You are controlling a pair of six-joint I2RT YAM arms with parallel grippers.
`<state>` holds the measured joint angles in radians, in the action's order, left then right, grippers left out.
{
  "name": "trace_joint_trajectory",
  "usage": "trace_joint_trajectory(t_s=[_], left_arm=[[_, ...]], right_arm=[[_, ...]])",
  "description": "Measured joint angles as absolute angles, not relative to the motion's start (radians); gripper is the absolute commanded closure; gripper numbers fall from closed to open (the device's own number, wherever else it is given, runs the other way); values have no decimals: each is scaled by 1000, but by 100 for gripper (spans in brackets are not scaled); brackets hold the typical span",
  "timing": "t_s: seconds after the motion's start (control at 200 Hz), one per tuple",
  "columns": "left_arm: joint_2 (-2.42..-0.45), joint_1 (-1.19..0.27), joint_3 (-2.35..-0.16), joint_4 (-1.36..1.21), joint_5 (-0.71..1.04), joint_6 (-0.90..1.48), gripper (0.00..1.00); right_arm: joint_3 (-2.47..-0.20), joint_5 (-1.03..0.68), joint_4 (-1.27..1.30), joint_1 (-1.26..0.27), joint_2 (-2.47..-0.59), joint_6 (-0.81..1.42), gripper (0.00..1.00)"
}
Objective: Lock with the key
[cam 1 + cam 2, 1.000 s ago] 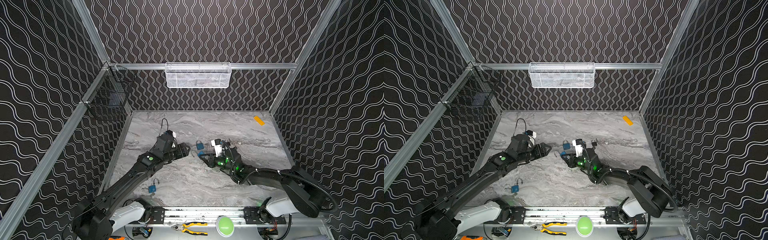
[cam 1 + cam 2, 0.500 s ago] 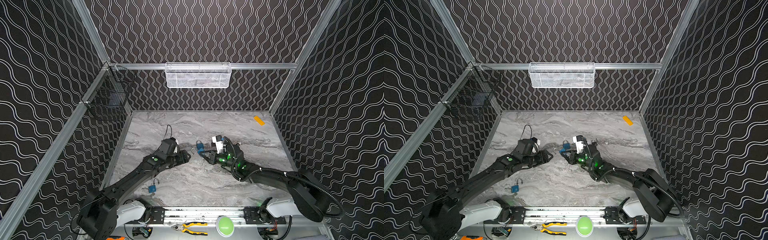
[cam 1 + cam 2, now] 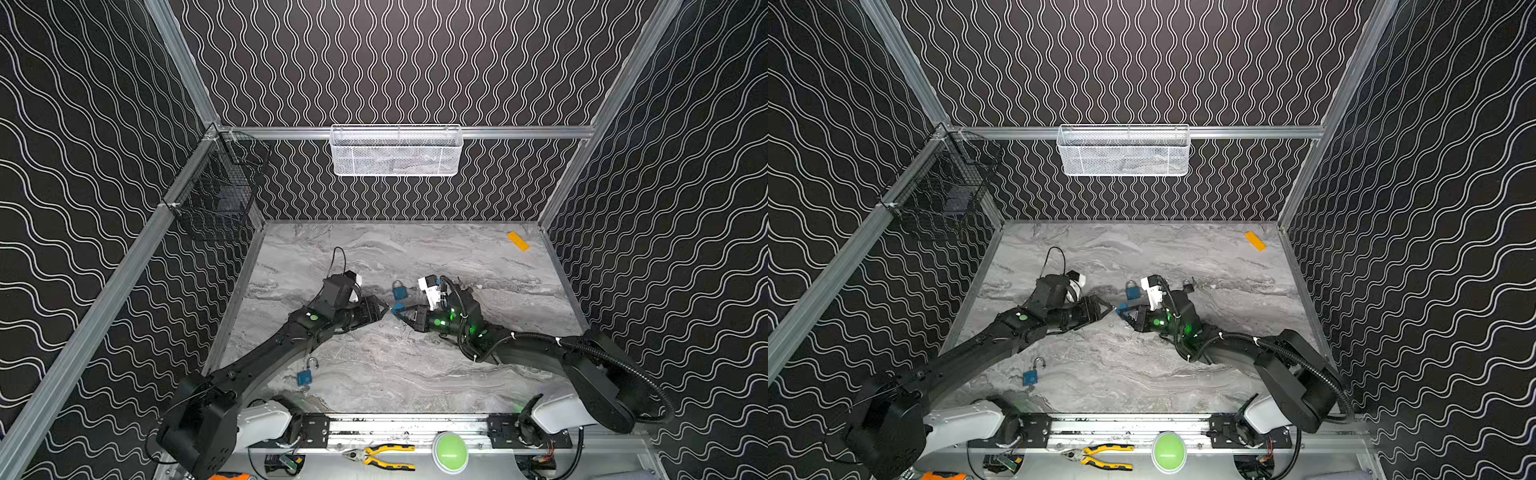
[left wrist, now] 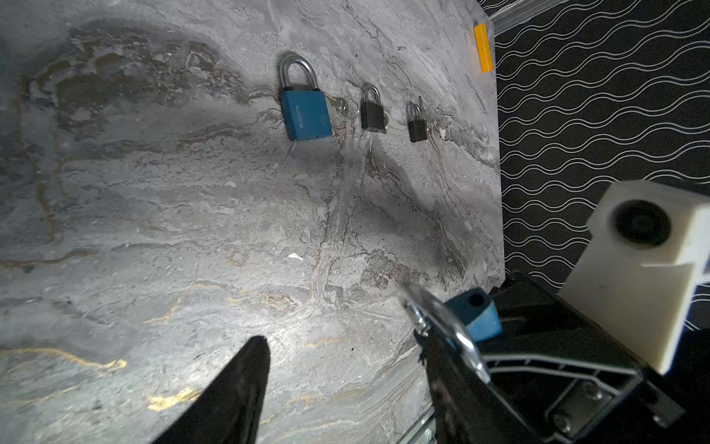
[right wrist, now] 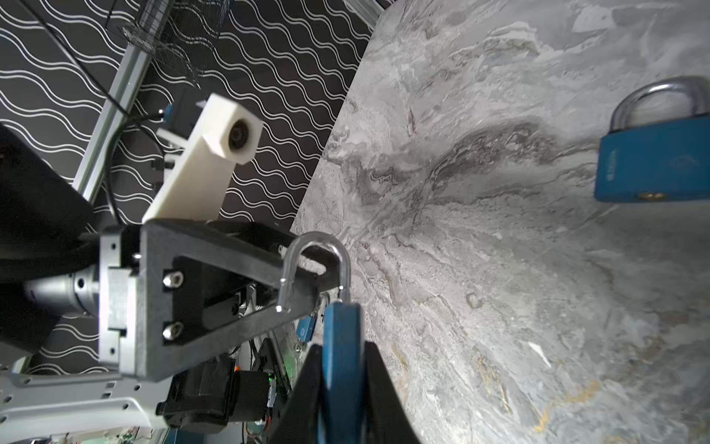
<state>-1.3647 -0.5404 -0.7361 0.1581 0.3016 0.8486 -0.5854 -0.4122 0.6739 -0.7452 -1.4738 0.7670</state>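
Right gripper (image 5: pixel 341 348): clamped on the body of the blue padlock (image 5: pixel 341 326); near table (image 3: pixel 415 374) centre in both top views
Padlock axis: long axis about level; shackle (image 5: pixel 317 240) end faces 9 o'clock in both top views; one leg clear of the body, shackle open
Left gripper (image 4: pixel 342 344): jaws apart; at 9 o'clock of the padlock; one finger (image 4: pixel 442 384) beside the shackle; contact cannot be told
Key (image 4: pixel 342 107): flat on the table; beside a second blue padlock (image 3: pixel 400 290) at 12 o'clock of the held one
Third padlock (image 3: pixel 305 374): 7 o'clock, well apart; shackle open
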Motion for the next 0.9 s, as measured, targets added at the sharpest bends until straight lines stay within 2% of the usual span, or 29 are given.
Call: trace_joint_trajectory(t_s=[0.39, 0.621, 0.901], left_arm=[[-1351, -534, -757, 130, 319, 854, 33], [-1336, -478, -739, 113, 363, 751, 35], [-1364, -468, -679, -36, 510, 675, 45]], right_arm=[[-593, -483, 658, -744, -1488, 743, 100], [-599, -590, 664, -708, -1485, 753, 100], [-599, -676, 650, -672, -1462, 767, 100]])
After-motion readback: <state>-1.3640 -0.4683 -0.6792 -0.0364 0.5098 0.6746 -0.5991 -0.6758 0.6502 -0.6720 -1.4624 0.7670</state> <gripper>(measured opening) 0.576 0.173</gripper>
